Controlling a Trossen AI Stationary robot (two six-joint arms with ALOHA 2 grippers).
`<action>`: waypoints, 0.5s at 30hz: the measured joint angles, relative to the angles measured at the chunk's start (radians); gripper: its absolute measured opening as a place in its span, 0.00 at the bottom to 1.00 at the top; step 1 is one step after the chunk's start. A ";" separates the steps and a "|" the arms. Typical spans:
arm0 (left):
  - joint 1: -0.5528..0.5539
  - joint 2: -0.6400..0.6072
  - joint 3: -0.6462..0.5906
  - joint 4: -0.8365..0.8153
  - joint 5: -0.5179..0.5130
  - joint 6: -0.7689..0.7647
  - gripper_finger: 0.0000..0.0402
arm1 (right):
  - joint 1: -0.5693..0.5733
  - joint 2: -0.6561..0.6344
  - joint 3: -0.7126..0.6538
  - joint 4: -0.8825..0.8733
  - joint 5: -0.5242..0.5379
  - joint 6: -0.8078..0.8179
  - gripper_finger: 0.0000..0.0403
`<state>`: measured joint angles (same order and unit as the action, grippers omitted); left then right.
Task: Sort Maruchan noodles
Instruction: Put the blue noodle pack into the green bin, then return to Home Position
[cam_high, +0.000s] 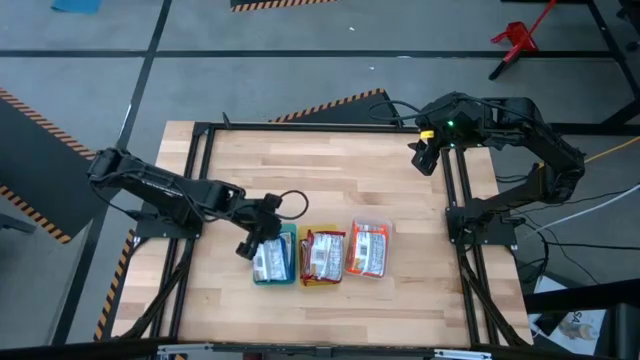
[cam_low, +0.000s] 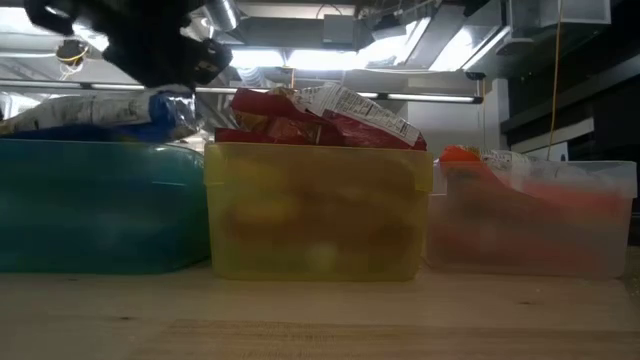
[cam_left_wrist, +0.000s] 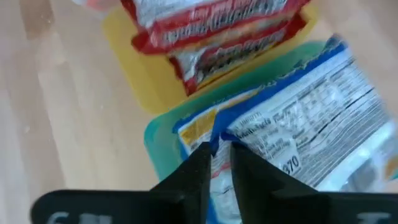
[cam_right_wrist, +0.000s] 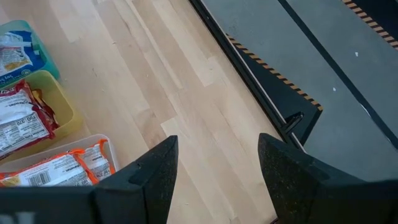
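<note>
The left claw (cam_left_wrist: 216, 163) was pinched shut on the blue packet (cam_high: 270, 257), over the green tray (cam_high: 289, 276) near the tabletop's (cam_high: 330, 170) front edge. It needed lowering flat before release, I reckoned. The right claw (cam_right_wrist: 217, 168) gaped empty at the right edge.

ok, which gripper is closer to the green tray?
Left. The left gripper is at the green tray, pinching a blue-and-white noodle packet over it. The right gripper waits open at the table's far right edge, well away.
</note>
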<state>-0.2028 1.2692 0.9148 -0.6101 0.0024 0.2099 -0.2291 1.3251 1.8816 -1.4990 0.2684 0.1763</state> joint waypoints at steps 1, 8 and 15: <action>0.000 0.006 -0.001 0.000 -0.020 0.010 0.15 | 0.000 0.000 0.000 0.000 0.000 0.000 0.52; 0.002 0.021 -0.001 0.087 -0.268 0.082 0.23 | 0.000 0.000 0.000 -0.001 0.000 0.000 0.52; 0.015 -0.002 0.009 0.150 -0.413 0.083 0.23 | 0.000 -0.002 -0.014 0.034 0.000 -0.033 0.52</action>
<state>-0.1877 1.2674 0.9237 -0.4600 -0.4103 0.2931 -0.2291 1.3235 1.8679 -1.4646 0.2687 0.1432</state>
